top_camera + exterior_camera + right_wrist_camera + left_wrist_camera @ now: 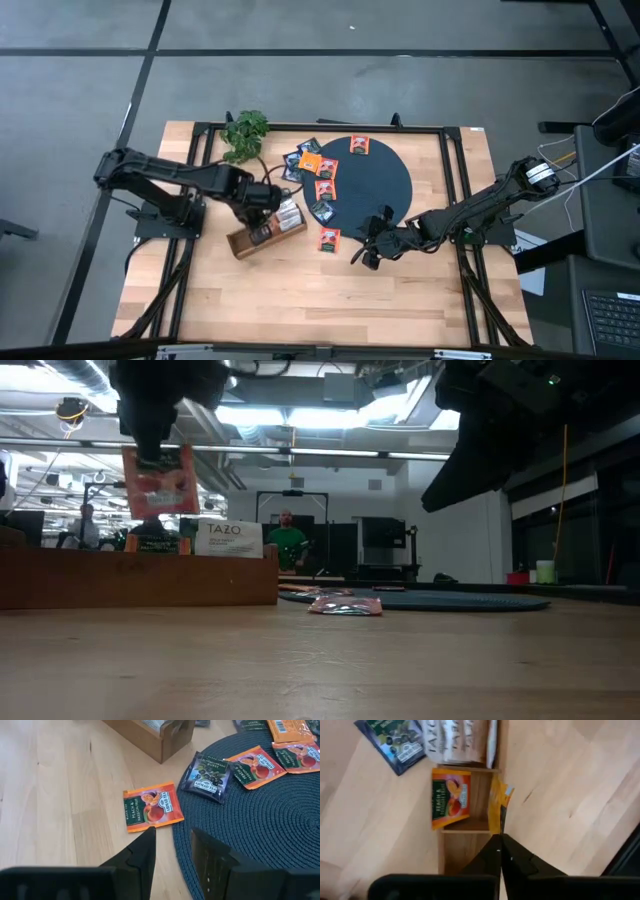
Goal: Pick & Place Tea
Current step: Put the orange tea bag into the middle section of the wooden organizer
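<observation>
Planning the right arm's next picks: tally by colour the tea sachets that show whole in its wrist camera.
Orange: 2, the nearer orange sachet and the farther orange sachet
Dark blue: 1, the dark blue sachet
Total: 3

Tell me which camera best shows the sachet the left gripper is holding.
The low view: the orange sachet hangs face-on from the left gripper above the wooden tray. The left wrist view shows it only edge-on. The high view hides it under the arm; the right wrist view misses it.

One wooden tray, one dark mat, one plant.
</observation>
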